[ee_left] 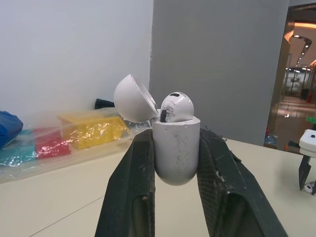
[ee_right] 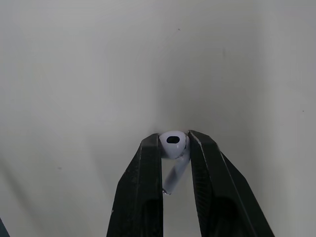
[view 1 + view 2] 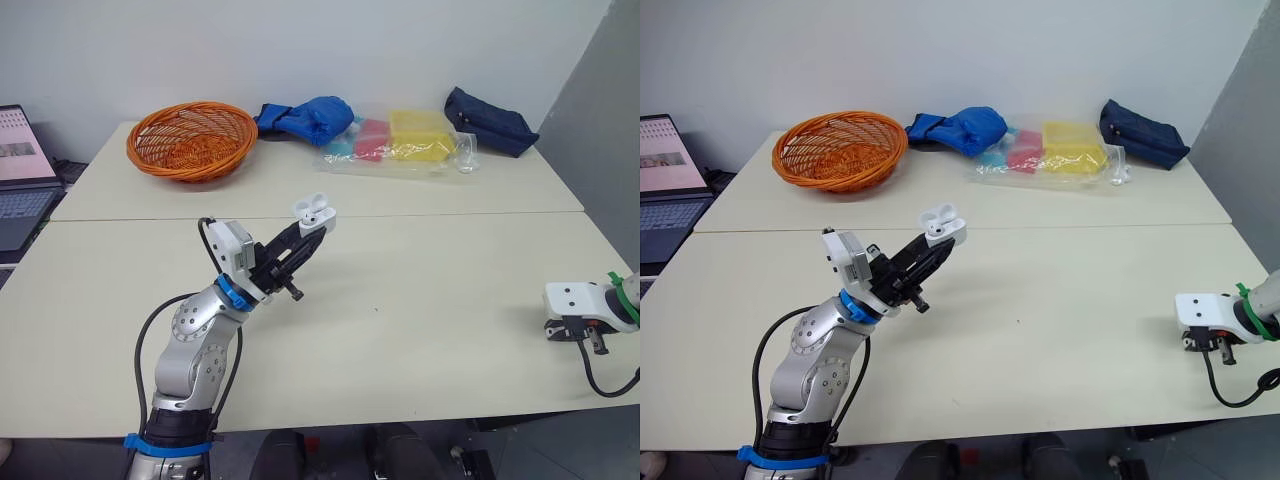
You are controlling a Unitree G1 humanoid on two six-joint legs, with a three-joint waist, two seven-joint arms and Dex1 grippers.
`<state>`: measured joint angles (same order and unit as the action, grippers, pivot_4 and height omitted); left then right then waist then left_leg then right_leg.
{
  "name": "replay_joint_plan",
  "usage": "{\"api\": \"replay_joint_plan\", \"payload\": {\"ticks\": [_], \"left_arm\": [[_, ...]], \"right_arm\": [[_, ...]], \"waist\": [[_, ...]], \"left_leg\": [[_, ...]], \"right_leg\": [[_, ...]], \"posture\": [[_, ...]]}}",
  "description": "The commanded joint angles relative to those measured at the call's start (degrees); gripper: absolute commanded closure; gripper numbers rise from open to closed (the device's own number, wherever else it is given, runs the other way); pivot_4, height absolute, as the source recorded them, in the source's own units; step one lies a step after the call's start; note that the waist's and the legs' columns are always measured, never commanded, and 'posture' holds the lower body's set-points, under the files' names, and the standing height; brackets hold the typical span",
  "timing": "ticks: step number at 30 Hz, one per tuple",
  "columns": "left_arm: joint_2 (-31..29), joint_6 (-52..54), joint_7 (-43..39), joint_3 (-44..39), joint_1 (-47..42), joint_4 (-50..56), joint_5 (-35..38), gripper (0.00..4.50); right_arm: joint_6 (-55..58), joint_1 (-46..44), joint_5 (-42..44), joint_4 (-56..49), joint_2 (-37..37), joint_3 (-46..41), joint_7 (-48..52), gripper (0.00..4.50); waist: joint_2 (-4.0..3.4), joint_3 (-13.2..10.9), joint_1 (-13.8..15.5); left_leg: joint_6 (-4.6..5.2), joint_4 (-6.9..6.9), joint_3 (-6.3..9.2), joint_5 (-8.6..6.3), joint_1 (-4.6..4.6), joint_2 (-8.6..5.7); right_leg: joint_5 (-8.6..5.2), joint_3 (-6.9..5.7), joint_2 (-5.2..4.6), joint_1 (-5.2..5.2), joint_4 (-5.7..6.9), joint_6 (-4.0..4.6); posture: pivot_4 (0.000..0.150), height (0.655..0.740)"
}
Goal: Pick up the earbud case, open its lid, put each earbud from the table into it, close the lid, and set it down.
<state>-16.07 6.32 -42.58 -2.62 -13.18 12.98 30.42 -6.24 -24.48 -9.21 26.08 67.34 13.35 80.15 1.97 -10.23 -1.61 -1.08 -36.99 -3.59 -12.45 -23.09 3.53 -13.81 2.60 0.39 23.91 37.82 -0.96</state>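
- Left eye view: the left gripper [image 3: 312,228] is raised over the table [image 3: 420,290]. Its fingers are clamped on the earbud case [image 3: 315,212], which sits right at the fingertips with its opening up. The right gripper [image 3: 578,335] hangs low over the table, well apart from the left one.
- Right eye view: the table between the two grippers is bare, so the way from the right gripper across to the case looks free.
- Left wrist view: both fingers [image 1: 131,187] press the sides of the case body. The lid [image 1: 134,98] is swung back past one fingertip, so the case is open. One seated earbud [image 1: 177,106] rests inside, its head proud of the rim. I cannot make out the free socket beside it.
- Right wrist view: the right gripper's fingers are closed on the second earbud [image 2: 173,142], pinching its head at the very tips. The stem points back between the fingers toward the wrist. The table lies close behind the bud; I cannot tell whether the two touch.
- Step in hand, as I judge it: bring the second earbud over and seat it in the case.
  - Lift straight away from the table with an even pinch, since a small smooth head can twist or squirt out.
  - The stem faces the wrist, so the wrist will likely need turning so that the stem enters first.
  - Come in from the side away from the lid, with the left gripper holding the case steady.
  - Release only once the stem is in the socket.
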Motion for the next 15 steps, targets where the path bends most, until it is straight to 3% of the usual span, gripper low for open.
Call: {"api": "replay_joint_plan", "payload": {"ticks": [1, 3, 15], "left_arm": [[-0.03, -0.43, -0.46, -0.17, -0.87, 1.79, 1.08, 3.74], [0.00, -0.36, -0.54, -0.18, -0.81, 1.84, 1.07, 3.74], [0.20, -0.55, -0.72, -0.18, -0.94, 1.46, 0.91, 3.74]], "right_arm": [[0.76, 0.86, -0.51, 0.51, 0.31, -0.86, -0.74, 2.82], [1.09, 1.33, -0.53, 0.36, 0.68, -1.11, -0.60, 2.14], [10.29, 0.82, 0.21, -1.89, -0.84, -2.12, -0.64, 2.14]], "waist": [[0.00, 0.00, 0.00], [0.00, 0.00, 0.02], [0.00, 0.00, 0.00]], "left_leg": [[0.00, 0.00, 0.00, 0.00, 0.02, 0.00], [0.00, 0.01, 0.01, 0.00, 0.02, 0.00], [0.00, 0.03, 0.05, 0.00, 0.09, 0.02]], "right_leg": [[0.00, 0.00, 0.00, -0.02, 0.00, 0.00], [0.00, -0.02, 0.00, -0.02, 0.00, 0.00], [-0.02, -0.06, 0.02, -0.11, 0.00, 0.01]], "posture": [[0.150, 0.7400], [0.150, 0.7400], [0.150, 0.7400]]}}
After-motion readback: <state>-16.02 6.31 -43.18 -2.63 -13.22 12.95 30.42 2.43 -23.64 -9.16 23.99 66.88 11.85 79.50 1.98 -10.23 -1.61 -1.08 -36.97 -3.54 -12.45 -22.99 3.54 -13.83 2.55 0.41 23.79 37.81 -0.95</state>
